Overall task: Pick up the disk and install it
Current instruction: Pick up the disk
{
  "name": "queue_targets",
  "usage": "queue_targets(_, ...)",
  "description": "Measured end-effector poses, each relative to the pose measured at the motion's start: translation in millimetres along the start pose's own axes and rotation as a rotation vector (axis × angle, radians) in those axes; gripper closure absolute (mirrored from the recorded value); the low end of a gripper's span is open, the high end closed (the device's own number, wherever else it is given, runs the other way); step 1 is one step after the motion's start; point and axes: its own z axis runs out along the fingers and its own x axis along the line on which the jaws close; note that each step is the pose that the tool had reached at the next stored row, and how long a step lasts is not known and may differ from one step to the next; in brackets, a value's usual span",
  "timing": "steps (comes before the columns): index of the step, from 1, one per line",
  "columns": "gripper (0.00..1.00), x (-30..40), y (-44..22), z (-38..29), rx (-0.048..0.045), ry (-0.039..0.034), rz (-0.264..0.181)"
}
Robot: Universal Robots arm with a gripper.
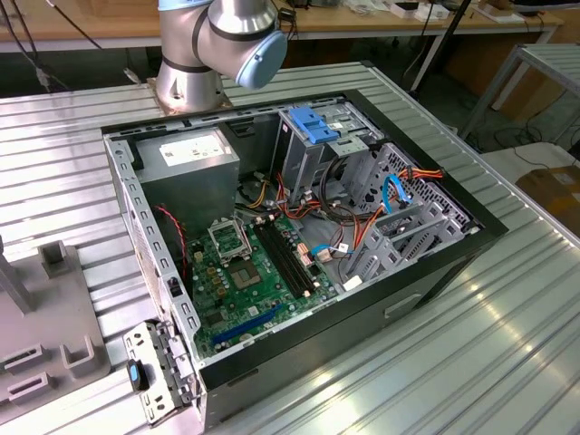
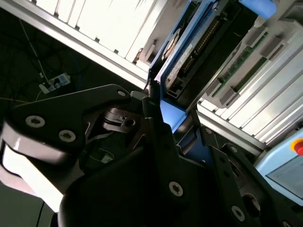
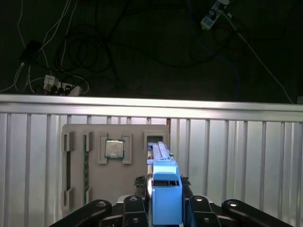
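Frankly, fingertips hidden behind disk [image 3: 164, 189] in first wrist view. I read black gripper [image 3: 164, 183] as clamped narrow on it. Blue plastic carrier edge-on, near end cut off. Second wrist view adds grey metal body, pin connector. Disk sits over grey slotted tray [image 3: 94, 189] on ribbed metal table [image 3: 236, 156]; contact unclear. Exterior view: arm [image 1: 217, 36] cropped at top, behind open computer case [image 1: 136, 208].

The open case [image 1: 362, 331] lies on the bench [image 1: 489, 362], with the arm base [image 1: 186, 86] behind it and a fixture tray [image 1: 45, 313] at the exterior view's left. In the first wrist view the disk [image 3: 165, 198] (clamped in the hand [image 3: 164, 185]) is over that tray, which holds a chip [image 3: 114, 149].
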Motion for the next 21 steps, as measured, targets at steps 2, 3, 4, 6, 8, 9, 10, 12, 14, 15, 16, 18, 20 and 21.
queue_targets(2,0.63,-0.1,0.2,-9.4,0.0,0.0,0.0)
queue_targets(3,0.63,-0.1,0.3,-10.2,0.0004,-0.0002,0.0)
queue_targets(4,0.63,-0.1,0.3,-10.3,0.0004,-0.0002,0.0)
queue_targets(6,0.63,-0.1,0.3,-10.5,0.0001,-0.0001,0.0)
queue_targets(8,0.63,-0.1,0.3,-10.9,0.0,0.0,0.0)
queue_targets(9,0.63,-0.1,0.3,-12.2,-0.0002,0.0001,0.0)
queue_targets(10,0.63,-0.2,0.4,-15.7,0.0,0.0,0.0)
queue_targets(12,0.63,-0.3,0.6,-24.7,0.0001,0.0,0.0)
queue_targets(14,0.63,-0.4,0.9,-34.7,0.0,0.0,0.0)
queue_targets(15,0.63,-0.4,1.0,-37.9,0.0002,-0.0001,0.0)
queue_targets(16,0.63,-0.4,1.1,-40.8,0.0002,-0.0001,0.0)
queue_targets(18,0.63,-0.6,1.4,-52.8,0.0003,-0.0001,0.0)
queue_targets(20,0.63,-0.6,1.5,-59.3,0.0,0.0,0.0)
queue_targets(21,0.63,-0.7,1.6,-61.7,0.0001,-0.0001,0.0)
